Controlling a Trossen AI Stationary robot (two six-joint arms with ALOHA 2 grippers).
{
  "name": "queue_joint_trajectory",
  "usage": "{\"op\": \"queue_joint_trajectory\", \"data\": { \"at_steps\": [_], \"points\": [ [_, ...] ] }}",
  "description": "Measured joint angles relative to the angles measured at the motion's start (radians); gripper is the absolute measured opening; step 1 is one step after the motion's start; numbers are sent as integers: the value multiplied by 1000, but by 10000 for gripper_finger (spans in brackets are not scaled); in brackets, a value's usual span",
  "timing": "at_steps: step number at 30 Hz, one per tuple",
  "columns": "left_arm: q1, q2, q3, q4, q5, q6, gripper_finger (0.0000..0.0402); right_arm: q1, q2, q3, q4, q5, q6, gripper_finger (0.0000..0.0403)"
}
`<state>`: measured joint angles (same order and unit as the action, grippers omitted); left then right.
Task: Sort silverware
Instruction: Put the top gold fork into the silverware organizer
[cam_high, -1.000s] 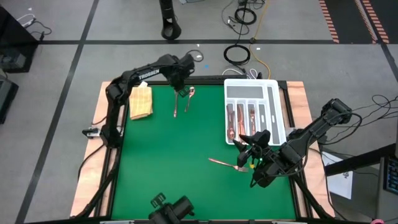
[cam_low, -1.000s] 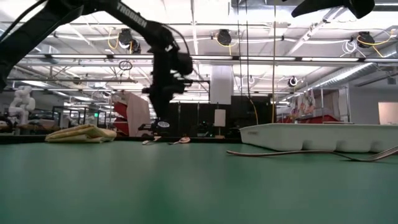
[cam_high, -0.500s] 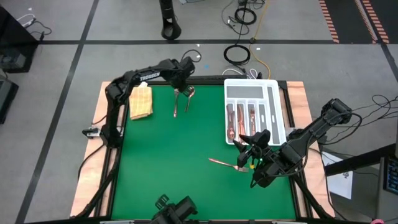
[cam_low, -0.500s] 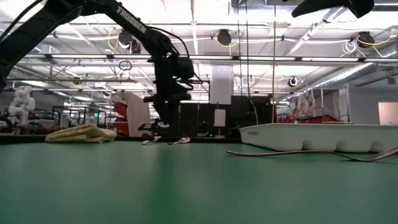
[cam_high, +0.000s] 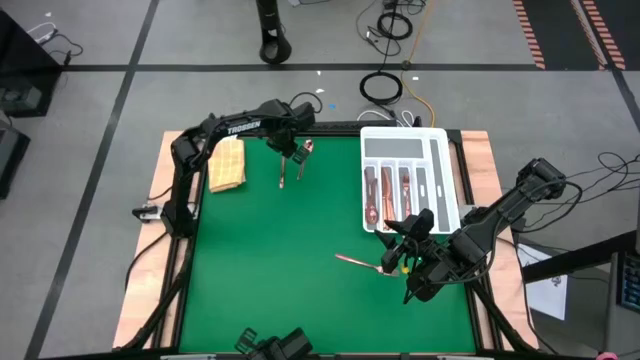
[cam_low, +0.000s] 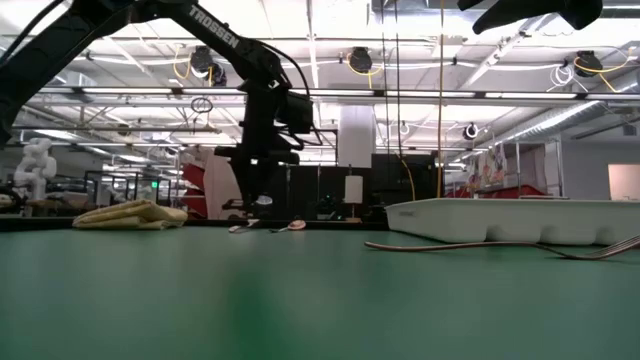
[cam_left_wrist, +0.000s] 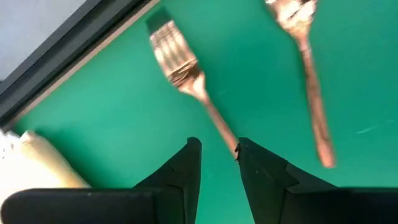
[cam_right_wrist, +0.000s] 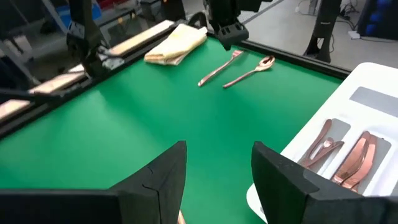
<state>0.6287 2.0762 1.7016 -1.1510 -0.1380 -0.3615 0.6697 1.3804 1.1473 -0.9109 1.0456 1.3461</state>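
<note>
Silverware lies in three places on my green table (cam_high: 270, 260): a copper fork (cam_left_wrist: 186, 78) and a spoon (cam_left_wrist: 308, 74) side by side near the far edge, another fork (cam_high: 362, 263) alone near the right side, and several pieces already in the compartments of the white divided tray (cam_high: 445, 190). My left gripper (cam_left_wrist: 217, 163) hangs over the far pair, its fingers only narrowly apart, and the far fork's handle runs straight toward the slim gap between the tips; I hold nothing, and I cannot tell whether a fingertip (cam_left_wrist: 249, 155) touches the handle. The spoon lies just beside that fork, outside my fingers. A folded tan cloth (cam_high: 227, 163) rests well to the left of them. My right gripper (cam_high: 408, 247) waits near the tray's near end with its fingers partly open and empty, the lone fork just beside it. Beyond the table there is grey floor with coiled cables (cam_high: 381, 87), and the low view looks into a hall with ceiling lights.
</note>
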Motion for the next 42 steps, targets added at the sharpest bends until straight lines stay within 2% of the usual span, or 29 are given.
{"op": "queue_joint_trajectory", "data": {
  "at_steps": [3, 7, 11, 17, 25, 30, 37, 42],
  "points": [
    [10, -31, -14, -14, -28, -49, 128, 0, 0, -1, 1, -8, -8, 169],
    [36, -70, -24, 74, -56, -113, 157, 3, 0, -30, 1, -15, 0, 169],
    [48, -66, -26, 112, -55, -129, 192, 6, 0, -59, 0, -58, 28, 169],
    [4, -17, -27, 143, -78, -134, 227, 6, 0, -66, 2, -76, 84, 169],
    [-35, 64, -27, 170, -151, -158, 231, 6, 0, -67, 10, -57, 88, 169],
    [-26, 64, -26, 193, -283, -208, 231, 6, 0, -68, 24, -56, 90, 169],
    [-5, 82, -26, 217, -247, -201, 231, 6, 0, -68, 43, -53, 109, 169],
    [-31, 134, -26, 209, -237, -186, 231, 6, 0, -68, 44, -53, 109, 169]
  ]
}}
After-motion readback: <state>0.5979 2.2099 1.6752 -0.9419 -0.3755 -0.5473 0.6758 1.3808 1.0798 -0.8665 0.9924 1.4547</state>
